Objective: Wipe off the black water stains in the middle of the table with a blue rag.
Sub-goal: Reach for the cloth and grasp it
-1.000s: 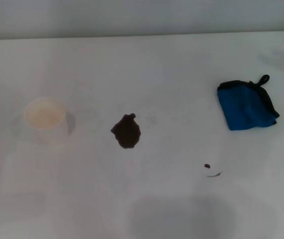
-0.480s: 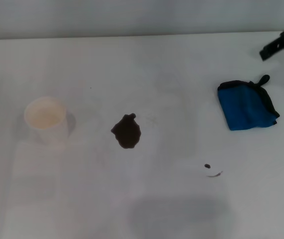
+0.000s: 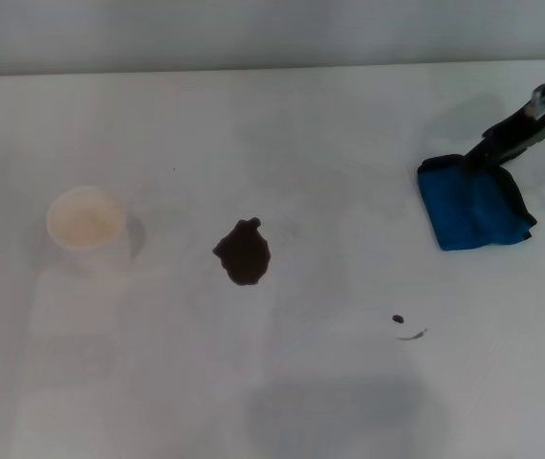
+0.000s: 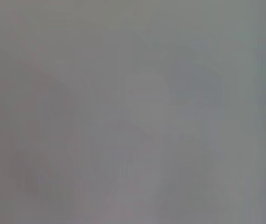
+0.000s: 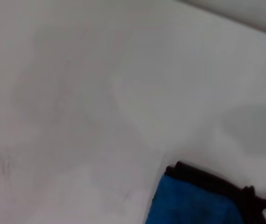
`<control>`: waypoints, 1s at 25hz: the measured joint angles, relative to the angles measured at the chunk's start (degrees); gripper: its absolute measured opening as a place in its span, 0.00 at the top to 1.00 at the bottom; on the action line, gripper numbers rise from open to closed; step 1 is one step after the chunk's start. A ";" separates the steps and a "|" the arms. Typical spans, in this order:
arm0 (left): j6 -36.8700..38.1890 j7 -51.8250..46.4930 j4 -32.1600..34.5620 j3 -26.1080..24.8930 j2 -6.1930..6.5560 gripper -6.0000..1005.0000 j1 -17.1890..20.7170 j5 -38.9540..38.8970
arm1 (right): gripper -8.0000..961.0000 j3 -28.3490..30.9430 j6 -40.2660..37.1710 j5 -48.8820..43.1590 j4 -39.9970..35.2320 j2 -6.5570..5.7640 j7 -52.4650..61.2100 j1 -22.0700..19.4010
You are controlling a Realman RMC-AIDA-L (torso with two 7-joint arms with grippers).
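The black water stains lie as a dark blotch in the middle of the white table, with a tiny dot and a thin streak nearer the front right. The blue rag with black edging lies folded at the right; it also shows in the right wrist view. My right gripper reaches in from the right edge, its dark tip over the rag's far edge. My left gripper is out of view.
A white paper cup stands upright on the left of the table. The table's far edge meets a grey wall. The left wrist view shows only a plain grey blur.
My right gripper has come in from the upper right corner and moved down and left, to the far edge of the blue rag. Stains, cup and rag have not moved.
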 joint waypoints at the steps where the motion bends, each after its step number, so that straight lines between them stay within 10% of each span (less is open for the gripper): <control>1: 0.00 0.00 0.00 0.01 0.01 0.12 -0.05 0.01 | 0.22 -1.37 -0.58 0.06 0.54 0.02 0.80 -0.03; 25: 0.04 0.02 0.09 -0.01 0.08 0.12 -1.03 0.00 | 0.25 -4.96 -13.41 -0.77 17.51 -0.07 2.64 2.74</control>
